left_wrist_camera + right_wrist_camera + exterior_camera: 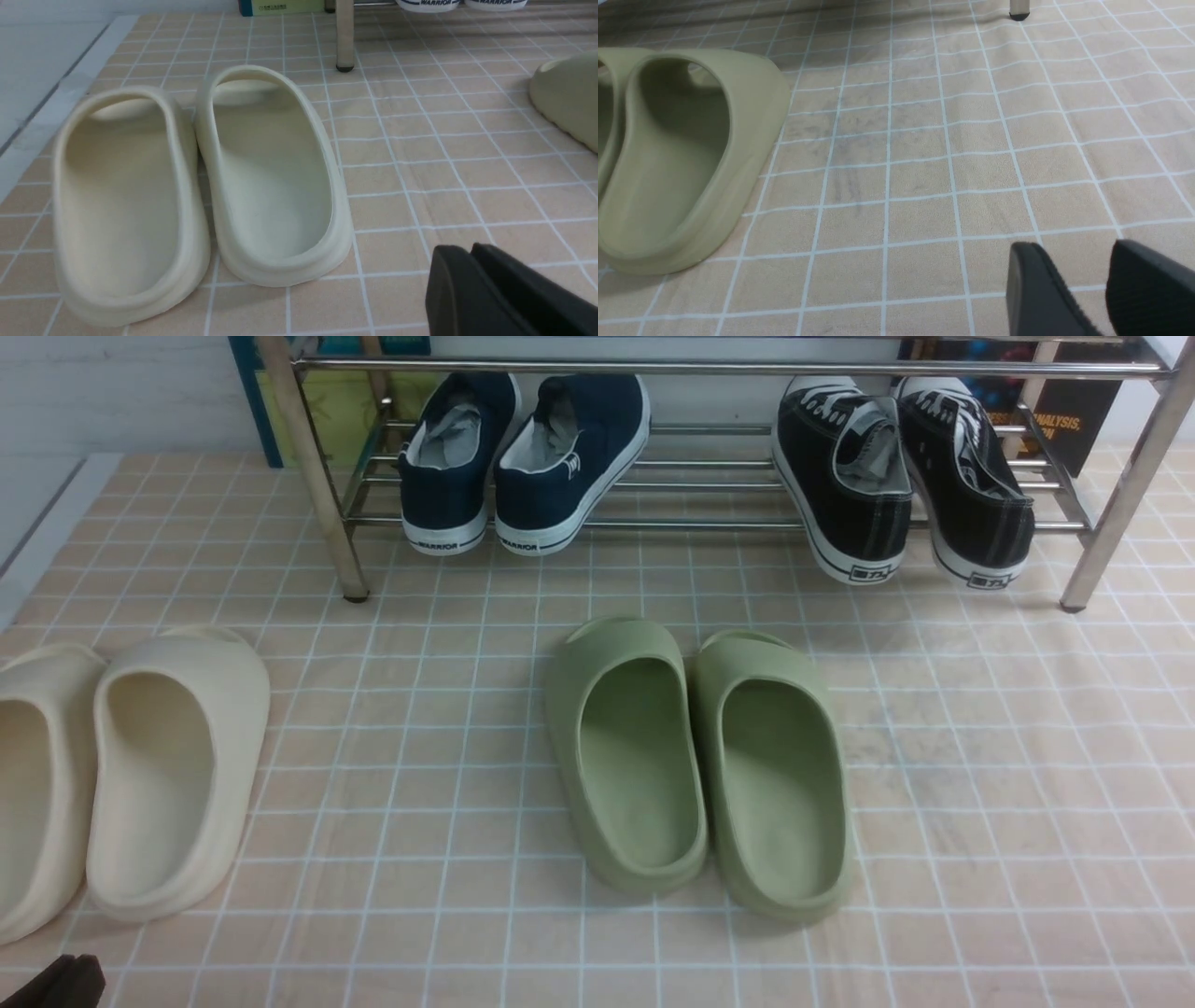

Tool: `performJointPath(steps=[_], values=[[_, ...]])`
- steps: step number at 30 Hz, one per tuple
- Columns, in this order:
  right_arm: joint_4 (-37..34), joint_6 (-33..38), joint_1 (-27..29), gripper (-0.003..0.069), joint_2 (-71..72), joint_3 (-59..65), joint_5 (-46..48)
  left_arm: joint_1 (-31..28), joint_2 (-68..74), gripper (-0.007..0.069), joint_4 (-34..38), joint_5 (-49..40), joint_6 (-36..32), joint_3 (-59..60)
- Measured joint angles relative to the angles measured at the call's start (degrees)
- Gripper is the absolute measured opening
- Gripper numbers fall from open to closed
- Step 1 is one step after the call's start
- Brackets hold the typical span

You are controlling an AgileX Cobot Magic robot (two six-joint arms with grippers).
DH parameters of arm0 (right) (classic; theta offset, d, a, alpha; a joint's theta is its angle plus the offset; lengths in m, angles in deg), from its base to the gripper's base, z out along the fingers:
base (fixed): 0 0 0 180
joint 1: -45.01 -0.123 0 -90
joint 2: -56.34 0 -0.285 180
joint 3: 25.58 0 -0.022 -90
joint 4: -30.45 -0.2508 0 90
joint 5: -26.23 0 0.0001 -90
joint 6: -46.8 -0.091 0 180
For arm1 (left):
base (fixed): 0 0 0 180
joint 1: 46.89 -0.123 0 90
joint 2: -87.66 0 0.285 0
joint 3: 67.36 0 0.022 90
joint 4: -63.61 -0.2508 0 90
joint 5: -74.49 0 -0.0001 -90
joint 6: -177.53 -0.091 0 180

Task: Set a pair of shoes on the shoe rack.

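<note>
Smooth, rounded cream foam slippers [201, 186] lie just ahead of the left gripper [472, 266], its black fingers pressed together. The right gripper [1083, 275] stands parted and empty, with the matte green slippers [677, 158] ahead and to one side.

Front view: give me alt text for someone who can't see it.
Green slippers sit side by side on the tiled floor before a metal shoe rack holding navy sneakers and black sneakers. Cream slippers lie far left.

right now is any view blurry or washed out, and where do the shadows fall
Front view: sharp and evenly lit, with soft shadows under the shoe rack and beside the green slippers. Left wrist view: the cream slippers are crisp, but the left hand is a dark, soft shape. Right wrist view: the floor looks slightly grainy, and the right hand is dark and close.
</note>
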Motion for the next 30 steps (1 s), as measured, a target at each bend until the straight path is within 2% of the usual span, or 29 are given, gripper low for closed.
performJointPath(steps=[3, 12, 16, 19, 20, 24, 30], values=[[0.0, 0.0, 0.0, 0.0240, 0.0, 0.0, 0.0, -1.1, 0.0, 0.0061, 2.8, -4.6, -3.7, 0.0], [0.0, 0.0, 0.0, 0.0240, 0.0, 0.0, 0.0, -1.1, 0.0, 0.0062, 3.2, -6.5, -5.0, -0.3], [0.0, 0.0, 0.0, 0.0240, 0.0, 0.0, 0.0, 0.7, 0.0, 0.0062, 3.1, -6.7, -4.9, -0.4], [0.0, 0.0, 0.0, 0.0240, 0.0, 0.0, 0.0, 4.1, 0.0, 0.0062, 2.7, -6.7, -2.5, -0.4], [0.0, 0.0, 0.0, 0.0240, 0.0, 0.0, 0.0, 5.3, 0.0, 0.0062, 1.5, -6.7, 0.4, -0.4], [0.0, 0.0, 0.0, 0.0240, 0.0, 0.0, 0.0, 5.8, 0.0, 0.0062, -2.9, -6.7, 4.9, -0.4], [0.0, 0.0, 0.0, 0.0240, 0.0, 0.0, 0.0, 5.9, 0.0, 0.0062, -3.7, -6.7, 5.5, -0.4]])
